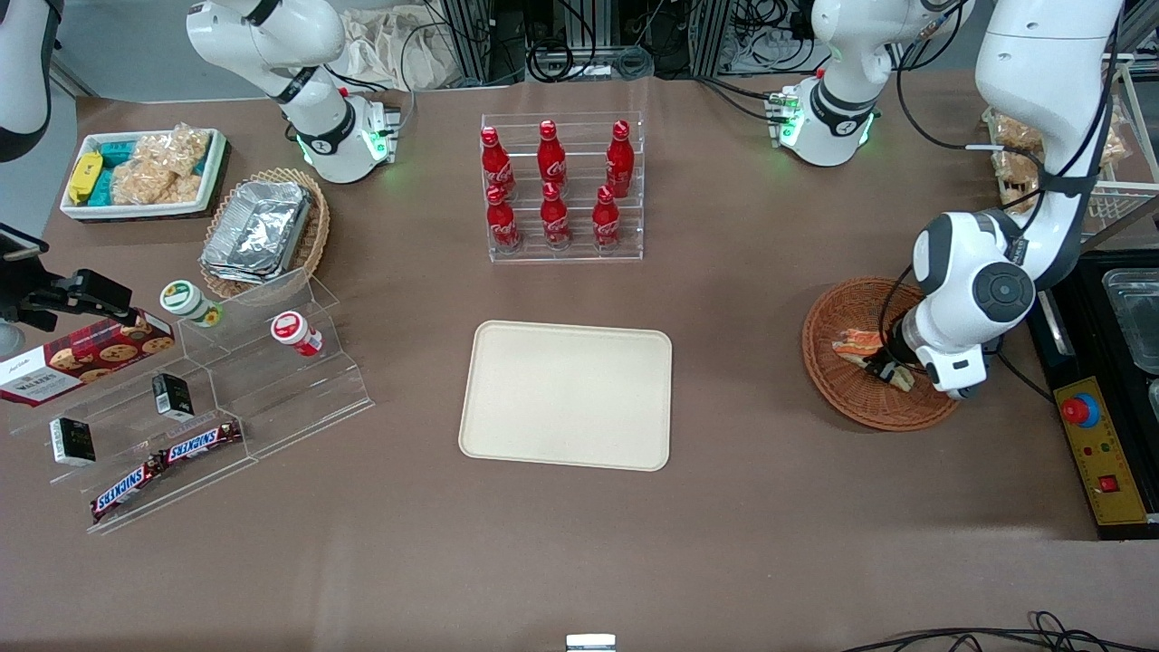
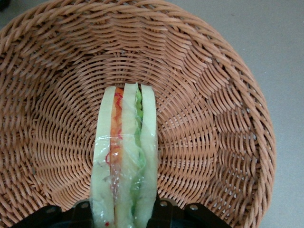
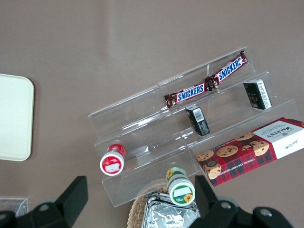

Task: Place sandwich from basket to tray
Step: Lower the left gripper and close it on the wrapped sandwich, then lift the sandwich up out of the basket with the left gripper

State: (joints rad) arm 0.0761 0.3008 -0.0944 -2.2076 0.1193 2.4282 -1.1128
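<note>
The sandwich (image 2: 124,156), a wrapped white-bread wedge with orange, red and green filling, stands on edge in the reddish-brown wicker basket (image 2: 213,118). My left gripper (image 2: 122,209) is down in the basket, its black fingers (image 2: 162,211) pressed against both bread faces at the wedge's wide end. In the front view the gripper (image 1: 883,367) sits over the basket (image 1: 842,398) at the working arm's end of the table, with the sandwich (image 1: 856,344) beside it. The cream tray (image 1: 566,394) lies bare at the table's middle.
A rack of red cola bottles (image 1: 561,186) stands farther from the front camera than the tray. A stepped acrylic shelf with snacks (image 1: 226,380), a tan basket of foil containers (image 1: 263,231) and a white bin (image 1: 145,172) lie toward the parked arm's end. A control box (image 1: 1091,435) sits beside the basket.
</note>
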